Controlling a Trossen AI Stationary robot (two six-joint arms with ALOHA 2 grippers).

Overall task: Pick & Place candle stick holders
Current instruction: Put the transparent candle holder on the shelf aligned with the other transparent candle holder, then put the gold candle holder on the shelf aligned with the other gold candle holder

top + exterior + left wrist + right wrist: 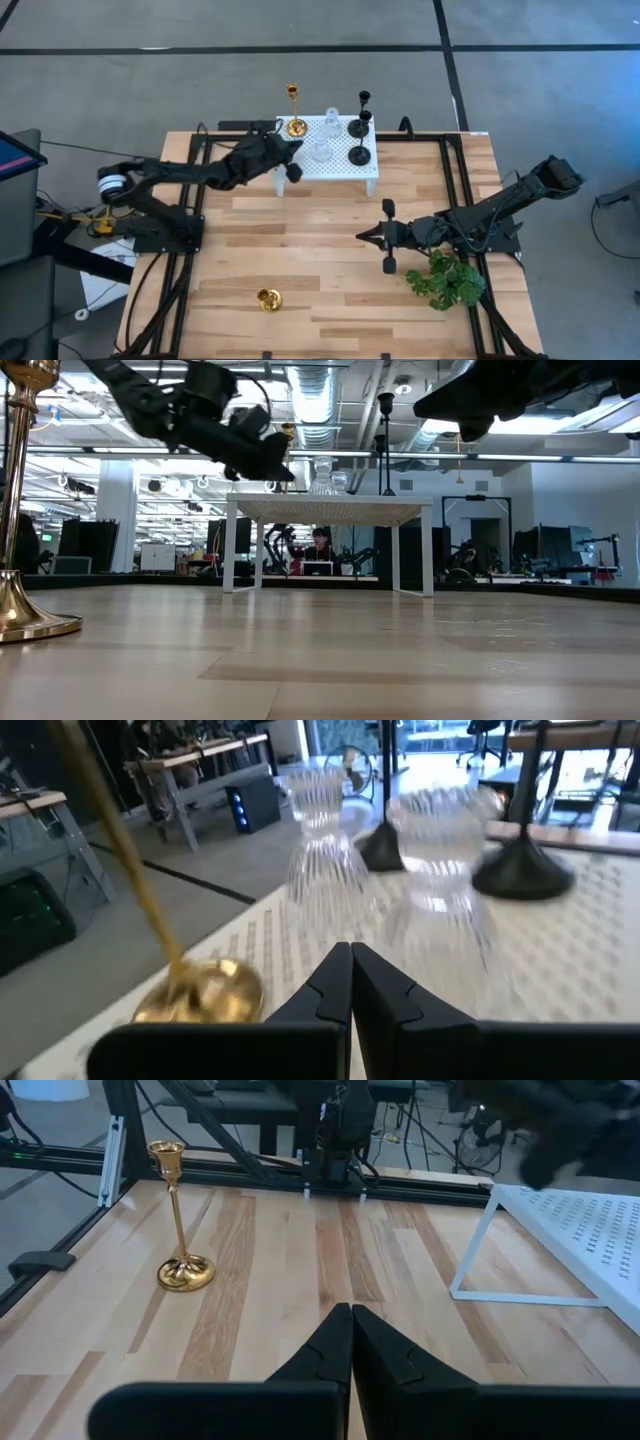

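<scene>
A white perforated platform [340, 160] stands at the table's far middle. On it rest, each on its round base, a tall gold candle stick holder [295, 126], two clear glass ones [329, 125] [320, 151] and two black ones [360, 126] [360, 155]. A second gold holder [268, 298] stands on the bare table near the front left. My left gripper [350, 970] is shut and hovers level at the platform's left end, just short of the gold base [200, 992] and the glass holders [322, 850]. My right gripper [350, 1325] is shut and hangs over mid-table, facing the front gold holder [180, 1220].
A green leafy plant [448, 280] lies at the table's right edge beside the right arm. Black frame rails [455, 200] run along both sides of the table. Bare wood lies between the platform and the front gold holder.
</scene>
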